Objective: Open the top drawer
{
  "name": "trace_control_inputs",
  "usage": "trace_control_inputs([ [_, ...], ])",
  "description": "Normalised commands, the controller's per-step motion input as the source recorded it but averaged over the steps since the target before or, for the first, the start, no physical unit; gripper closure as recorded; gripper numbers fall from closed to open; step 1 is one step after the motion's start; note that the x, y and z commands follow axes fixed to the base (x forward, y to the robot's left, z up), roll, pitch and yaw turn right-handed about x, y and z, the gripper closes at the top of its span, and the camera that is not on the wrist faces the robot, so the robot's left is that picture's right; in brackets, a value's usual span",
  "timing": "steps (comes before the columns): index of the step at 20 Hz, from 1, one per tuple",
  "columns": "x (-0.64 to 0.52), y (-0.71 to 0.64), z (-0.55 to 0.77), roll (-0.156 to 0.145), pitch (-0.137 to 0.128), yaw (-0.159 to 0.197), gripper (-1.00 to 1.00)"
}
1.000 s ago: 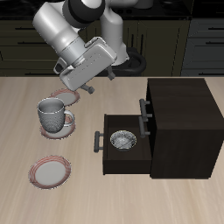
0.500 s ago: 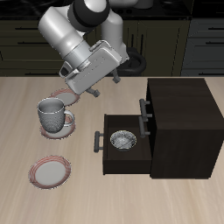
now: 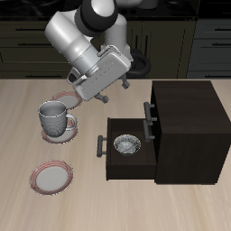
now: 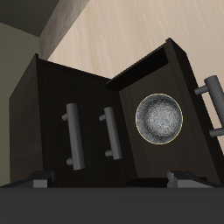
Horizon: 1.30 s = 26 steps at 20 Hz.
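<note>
The small dark cabinet (image 3: pixel 185 126) stands on the table. Its top drawer (image 3: pixel 152 102) is closed, with its grey bar handle (image 3: pixel 147 111) on the front; the handle also shows in the wrist view (image 4: pixel 70 136). A second closed drawer with a like handle (image 4: pixel 109 133) sits under it. The lowest drawer (image 3: pixel 126 167) is pulled out and holds a grey bowl (image 3: pixel 126 144), also seen in the wrist view (image 4: pixel 159 116). My gripper (image 3: pixel 120 87) hangs open and empty above the table, in front of the cabinet's front face and higher than the top handle, not touching it.
A grey mug (image 3: pixel 54 117) stands on a plate beside the open drawer. Another plate (image 3: pixel 51 176) lies nearer the table's front edge, and a third (image 3: pixel 65 97) lies under my arm. The open drawer's handle (image 3: pixel 99 144) juts out toward the mug.
My gripper has moved sideways toward the cabinet's front. The drawers, the mug and the plates have not moved.
</note>
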Motion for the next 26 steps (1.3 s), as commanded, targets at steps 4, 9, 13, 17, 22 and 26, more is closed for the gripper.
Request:
trace_control_inputs([
  [4, 0.08, 0.07, 0.01, -0.004, -0.016, -0.023, -1.00],
  [9, 0.01, 0.15, 0.00, 0.020, -0.018, -0.024, -1.00],
  [13, 0.03, 0.27, 0.00, 0.012, -0.007, -0.011, -1.00],
  [17, 0.04, 0.19, -0.07, 0.019, 0.013, 0.014, -1.00],
  [22, 0.06, 0.07, -0.05, -0.003, 0.001, -0.016, -1.00],
  [26, 0.10, 0.11, -0.03, -0.003, -0.013, -0.045, -1.00],
])
